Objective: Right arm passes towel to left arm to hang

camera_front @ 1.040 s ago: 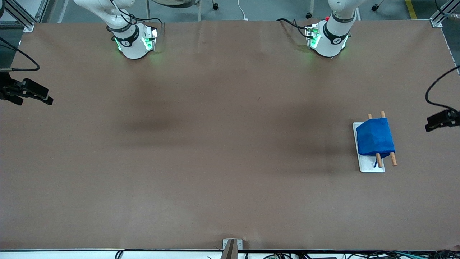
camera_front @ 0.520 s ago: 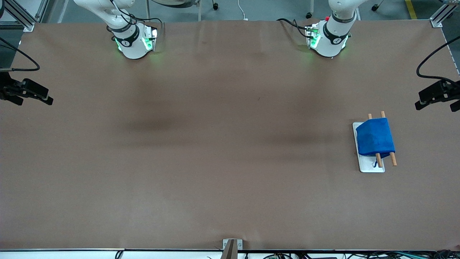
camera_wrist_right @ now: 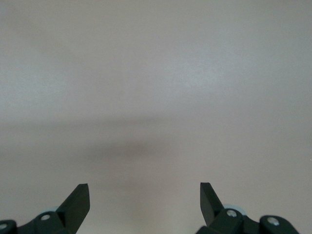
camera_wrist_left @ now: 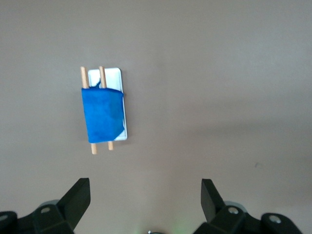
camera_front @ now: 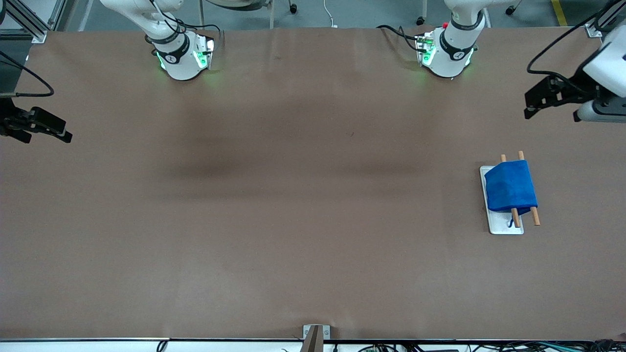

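The royal-blue towel (camera_front: 510,187) lies draped over 2 wooden rods (camera_front: 534,215) on a white rack (camera_front: 504,227) toward the left arm's tabletop (camera_front: 293,220) end, hiding most of it, while the left gripper (camera_wrist_left: 145,197) and right gripper (camera_wrist_right: 145,197) hang above with fingers spread, both arms cut off.

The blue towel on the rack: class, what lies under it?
The towel drapes over two wooden rods above a white base. The rod ends and base edges show; the rods' middles and whatever holds them up are covered.
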Robot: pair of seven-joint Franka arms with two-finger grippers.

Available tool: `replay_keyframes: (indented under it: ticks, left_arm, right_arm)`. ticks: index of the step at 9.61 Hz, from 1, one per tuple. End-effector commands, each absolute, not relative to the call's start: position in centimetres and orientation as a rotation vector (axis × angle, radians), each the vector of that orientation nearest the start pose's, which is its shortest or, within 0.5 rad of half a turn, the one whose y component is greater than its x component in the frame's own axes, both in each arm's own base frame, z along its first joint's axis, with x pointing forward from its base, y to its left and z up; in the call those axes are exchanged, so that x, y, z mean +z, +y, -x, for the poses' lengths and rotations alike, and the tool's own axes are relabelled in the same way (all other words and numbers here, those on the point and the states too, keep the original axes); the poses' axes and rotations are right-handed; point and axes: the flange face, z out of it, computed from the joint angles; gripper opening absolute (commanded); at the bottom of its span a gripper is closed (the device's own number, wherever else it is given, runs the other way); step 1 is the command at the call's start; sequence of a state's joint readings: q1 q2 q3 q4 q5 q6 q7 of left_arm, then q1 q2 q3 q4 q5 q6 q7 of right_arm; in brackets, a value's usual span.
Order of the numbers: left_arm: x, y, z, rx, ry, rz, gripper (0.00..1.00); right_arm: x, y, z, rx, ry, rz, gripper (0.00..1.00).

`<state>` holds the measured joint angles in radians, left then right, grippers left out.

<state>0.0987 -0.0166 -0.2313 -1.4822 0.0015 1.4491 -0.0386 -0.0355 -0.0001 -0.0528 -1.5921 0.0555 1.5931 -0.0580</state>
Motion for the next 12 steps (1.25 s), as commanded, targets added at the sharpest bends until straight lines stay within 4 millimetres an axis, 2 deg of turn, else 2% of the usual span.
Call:
replay_keyframes:
  ticks: [1, 4, 7, 12]
  left_arm:
    - [63.7, -7.3, -50.8, 0.092, 0.138, 3.142, 1.0]
    - [63.9, -8.3, -49.8, 0.064, 0.174, 3.129, 1.0]
    - [64.2, -7.0, -50.2, 0.058, 0.167, 3.126, 1.0]
    - [64.5, -6.7, -51.3, 0.044, 0.149, 3.085, 1.0]
  right_arm:
    - [61.6, -4.6, -55.1, -0.005, 0.056, 3.101, 1.0]
    - [61.6, -4.6, -55.1, -0.005, 0.056, 3.101, 1.0]
    - [61.6, -4.6, -55.1, -0.005, 0.056, 3.101, 1.0]
    - [61.6, -4.6, -55.2, -0.005, 0.056, 3.101, 1.0]
